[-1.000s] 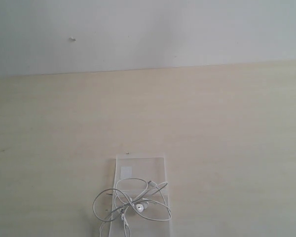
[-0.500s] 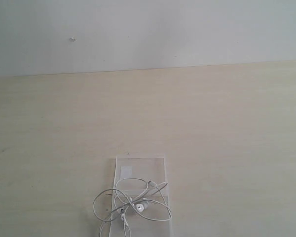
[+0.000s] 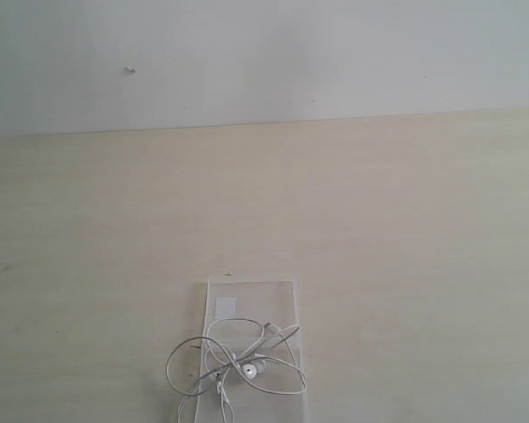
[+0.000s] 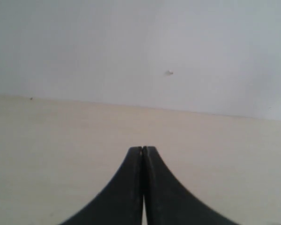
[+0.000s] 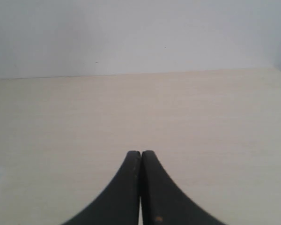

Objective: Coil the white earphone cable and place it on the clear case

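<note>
The white earphone cable (image 3: 238, 366) lies gathered in a few loose, overlapping loops on the near half of the clear case (image 3: 266, 301). The case sits flat on the pale wooden table (image 3: 379, 220), close to the lower edge of the exterior view. Its small white sticker (image 3: 226, 307) is uncovered on the far half. The earbuds (image 3: 249, 371) sit near the middle of the bundle. One loop bulges past the case's left edge and hangs over the table, probably because a thin springy wire relaxes outward when nothing pins it. The bundle looks held together only by its own tangle and the flat lid under it, so the coiling and placing appear essentially done, if untidy. Neither arm shows in the exterior view. Each wrist camera looks out over bare table toward the plain wall (image 3: 291, 53), with neither cable nor case clearly in sight. The left end effector (image 4: 143, 149) has its two dark fingers pressed together with nothing between them. The right end effector (image 5: 141, 152) is likewise closed and empty. That pose fits arms kept away from a delicate bundle that a stray touch could easily drag off the slick plastic.
</note>
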Tool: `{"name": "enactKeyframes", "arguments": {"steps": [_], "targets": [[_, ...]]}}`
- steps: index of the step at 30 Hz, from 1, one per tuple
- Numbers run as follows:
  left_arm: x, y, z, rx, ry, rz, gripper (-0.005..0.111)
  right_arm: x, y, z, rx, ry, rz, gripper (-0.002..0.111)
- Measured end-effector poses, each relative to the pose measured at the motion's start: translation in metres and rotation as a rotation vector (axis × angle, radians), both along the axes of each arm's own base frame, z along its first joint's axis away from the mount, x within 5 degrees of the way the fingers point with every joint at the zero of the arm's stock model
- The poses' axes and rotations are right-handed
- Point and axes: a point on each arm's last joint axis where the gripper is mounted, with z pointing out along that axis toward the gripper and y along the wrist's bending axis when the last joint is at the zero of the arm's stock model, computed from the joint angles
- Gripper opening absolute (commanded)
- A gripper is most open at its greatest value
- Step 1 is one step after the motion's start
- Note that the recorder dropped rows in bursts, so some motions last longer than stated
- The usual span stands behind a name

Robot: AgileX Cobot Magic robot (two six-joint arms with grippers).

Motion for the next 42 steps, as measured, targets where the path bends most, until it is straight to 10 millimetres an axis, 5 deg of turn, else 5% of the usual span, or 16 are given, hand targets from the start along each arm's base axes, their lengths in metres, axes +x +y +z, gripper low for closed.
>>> {"name": "enactKeyframes", "arguments": {"steps": [14, 21, 31, 42], "targets": [[-0.001, 0.004, -0.014, 0.171, 0.118, 0.024, 0.000, 0.000, 0.000, 0.000, 0.000, 0.000, 0.000, 0.000], [-0.002, 0.002, -0.022, 0.058, 0.190, 0.009, 0.000, 0.000, 0.000, 0.000, 0.000, 0.000, 0.000, 0.000], [-0.002, -0.001, -0.024, 0.191, 0.222, -0.046, 0.000, 0.000, 0.000, 0.000, 0.000, 0.000, 0.000, 0.000], [-0.002, -0.004, -0.024, 0.105, 0.210, -0.068, 0.000, 0.000, 0.000, 0.000, 0.000, 0.000, 0.000, 0.000]]}}
